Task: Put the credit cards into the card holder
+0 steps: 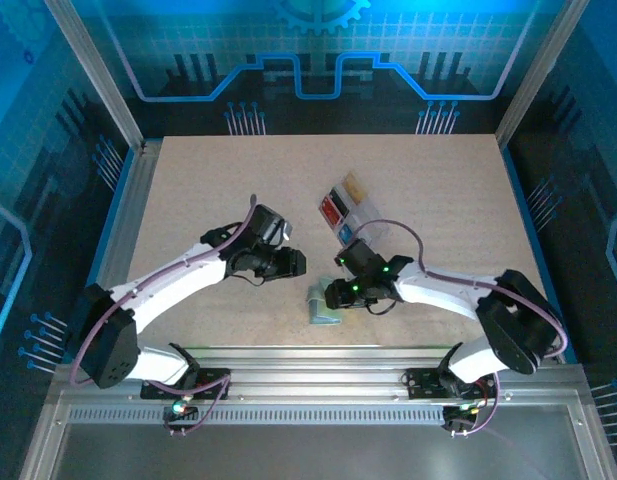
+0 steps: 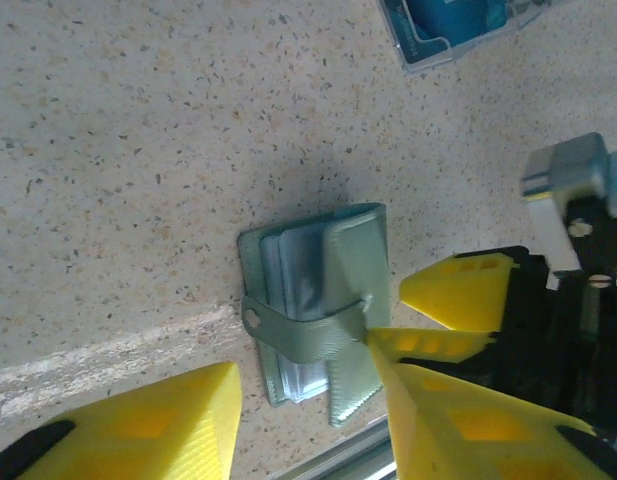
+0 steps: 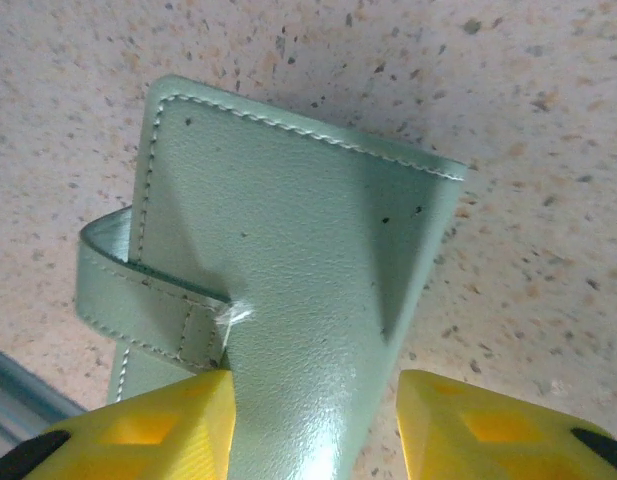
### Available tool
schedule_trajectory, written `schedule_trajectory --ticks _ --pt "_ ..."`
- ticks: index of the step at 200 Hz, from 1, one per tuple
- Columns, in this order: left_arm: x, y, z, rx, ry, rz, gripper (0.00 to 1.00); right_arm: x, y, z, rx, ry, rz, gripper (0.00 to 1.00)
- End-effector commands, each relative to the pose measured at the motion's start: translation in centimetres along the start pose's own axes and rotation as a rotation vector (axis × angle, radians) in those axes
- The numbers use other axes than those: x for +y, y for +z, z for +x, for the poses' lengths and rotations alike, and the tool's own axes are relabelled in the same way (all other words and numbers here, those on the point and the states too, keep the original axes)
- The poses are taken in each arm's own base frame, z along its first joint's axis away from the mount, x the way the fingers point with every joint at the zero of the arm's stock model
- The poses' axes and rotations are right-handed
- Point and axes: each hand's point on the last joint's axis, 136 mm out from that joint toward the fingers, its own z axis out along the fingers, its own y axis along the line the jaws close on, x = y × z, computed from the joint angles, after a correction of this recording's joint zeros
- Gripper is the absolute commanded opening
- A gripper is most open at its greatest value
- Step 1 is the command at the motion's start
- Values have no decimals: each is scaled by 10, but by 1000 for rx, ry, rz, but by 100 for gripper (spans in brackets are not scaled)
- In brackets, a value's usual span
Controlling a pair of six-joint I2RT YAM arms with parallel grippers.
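The sage-green card holder (image 1: pixel 323 308) lies partly unfolded near the table's front edge, its snap tab (image 2: pixel 288 335) looped across pale inner layers. One flap (image 3: pixel 308 300) stands up between the fingers of my right gripper (image 3: pixel 316 385). The left finger touches it, and bare table shows before the right finger, so the jaws are open. My left gripper (image 2: pixel 308 385) hovers just left of the card holder, open, with nothing between its fingers. The credit cards sit in stacks in a clear tray (image 1: pixel 360 212): tan-gold (image 1: pixel 355 185), red (image 1: pixel 331 208) and blue (image 1: pixel 346 232).
A metal rail (image 1: pixel 318 355) runs along the front edge, right beside the card holder. The tray's corner with the blue cards (image 2: pixel 453 20) lies just beyond the right arm. Open tabletop stretches left and behind.
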Motion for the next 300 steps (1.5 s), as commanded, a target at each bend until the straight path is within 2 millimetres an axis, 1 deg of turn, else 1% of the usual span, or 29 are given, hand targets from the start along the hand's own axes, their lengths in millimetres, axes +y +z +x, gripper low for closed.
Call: schedule_trajectory --ticks 1,20,46,81,95,136,158,189,203,220,244,269,279,300 --pt "-7 9 5 55 30 22 37 -1 12 0 9 -39 64 48" --pt "-4 23 7 87 32 11 29 -1 24 5 33 -49 94 50" --pt "-3 44 11 136 40 2 22 -7 29 9 47 -48 135 54" --pt "1 70 21 188 38 -8 20 -5 26 11 57 -61 127 58" --pt "8 76 27 201 29 -29 19 -4 24 10 57 -61 112 60" --pt "26 88 46 229 5 -51 18 2 24 6 68 -58 66 61" --pt "36 92 57 236 -4 -65 18 0 26 5 77 -47 56 61" --pt "53 99 71 250 16 -129 18 1 29 5 88 -32 33 62" --pt "61 100 74 245 29 -164 18 4 29 3 87 -30 18 62" --pt "69 102 78 249 39 -189 18 9 28 0 85 -10 -41 64" --pt "78 106 85 258 47 -222 17 19 24 -8 71 19 -149 66" --pt "88 112 94 270 20 -228 16 34 27 -11 93 20 -242 64" --pt "91 114 98 275 12 -229 15 39 30 -11 103 22 -273 60" --pt "94 117 101 271 -4 -228 15 49 31 -14 101 31 -338 47"
